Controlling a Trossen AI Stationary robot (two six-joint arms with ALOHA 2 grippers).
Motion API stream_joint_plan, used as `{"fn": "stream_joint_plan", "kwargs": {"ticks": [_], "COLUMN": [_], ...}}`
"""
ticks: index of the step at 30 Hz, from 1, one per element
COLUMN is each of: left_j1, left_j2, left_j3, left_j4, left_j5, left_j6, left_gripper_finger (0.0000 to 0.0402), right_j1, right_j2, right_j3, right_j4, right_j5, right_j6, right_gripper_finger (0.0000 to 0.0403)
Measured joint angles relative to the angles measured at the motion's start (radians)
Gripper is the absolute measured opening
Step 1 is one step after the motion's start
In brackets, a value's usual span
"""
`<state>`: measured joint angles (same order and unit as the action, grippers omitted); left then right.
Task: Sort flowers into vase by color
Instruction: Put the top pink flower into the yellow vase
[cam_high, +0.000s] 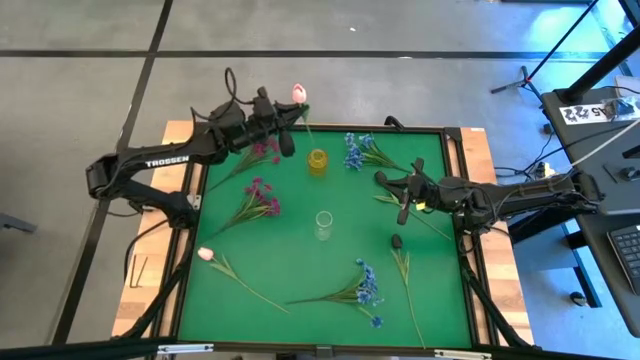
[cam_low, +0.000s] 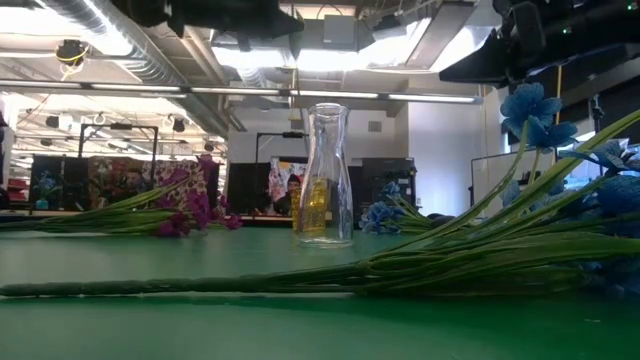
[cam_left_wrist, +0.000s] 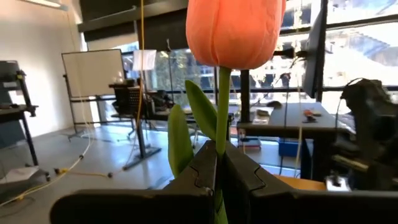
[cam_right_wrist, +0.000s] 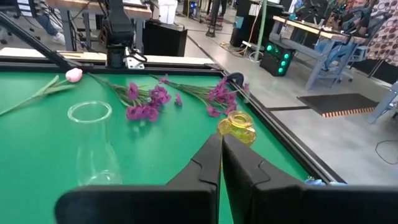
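My left gripper (cam_high: 296, 118) is up over the mat's far edge, shut on a pale pink tulip (cam_left_wrist: 235, 31) whose bloom (cam_high: 298, 93) stands above the fingers. My right gripper (cam_high: 384, 181) hovers shut, holding nothing, right of the middle, pointing toward the yellow vase (cam_right_wrist: 236, 126) and the clear vase (cam_right_wrist: 93, 146). On the mat lie two magenta clusters (cam_high: 262, 152) (cam_high: 258, 198), two blue sprays (cam_high: 360, 150) (cam_high: 367, 285), another pink tulip (cam_high: 205, 254) and a dark bud (cam_high: 397, 241). My left gripper pinches the tulip's green stem (cam_left_wrist: 219, 149) between its two fingers, a short way below the bloom and beside the leaves (cam_left_wrist: 181, 140). The fingers come in about level and lie across the stem. The tulip stands upright above them, lifted clear of the table.
The yellow vase (cam_high: 317, 161) stands just near-side of my left gripper, the clear vase (cam_high: 323, 225) at the mat's middle. A black frame (cam_high: 450, 128) rims the green mat. Long stems (cam_low: 300, 282) lie across the near part of the mat.
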<state>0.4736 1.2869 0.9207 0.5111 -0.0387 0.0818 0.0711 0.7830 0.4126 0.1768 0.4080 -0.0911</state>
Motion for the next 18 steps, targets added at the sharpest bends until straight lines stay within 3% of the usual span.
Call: {"fn": "stream_joint_plan", "kwargs": {"ticks": [9, 18], "left_j1": [0.044, 0.043], "left_j2": [0.083, 0.085], "left_j3": [0.000, 0.000], "left_j4": [0.011, -0.012], "left_j5": [0.034, 0.034], "left_j6": [-0.027, -0.028], "left_gripper_finger": [0.0004, 0.0004], "right_j1": [0.000, 0.000], "right_j2": [0.000, 0.000], "right_j3": [0.000, 0.000], "right_j4": [0.014, 0.009], "right_j5": [0.000, 0.000], "right_j6": [0.008, 0.007], "right_gripper_finger": [0.0017, 0.0017]}}
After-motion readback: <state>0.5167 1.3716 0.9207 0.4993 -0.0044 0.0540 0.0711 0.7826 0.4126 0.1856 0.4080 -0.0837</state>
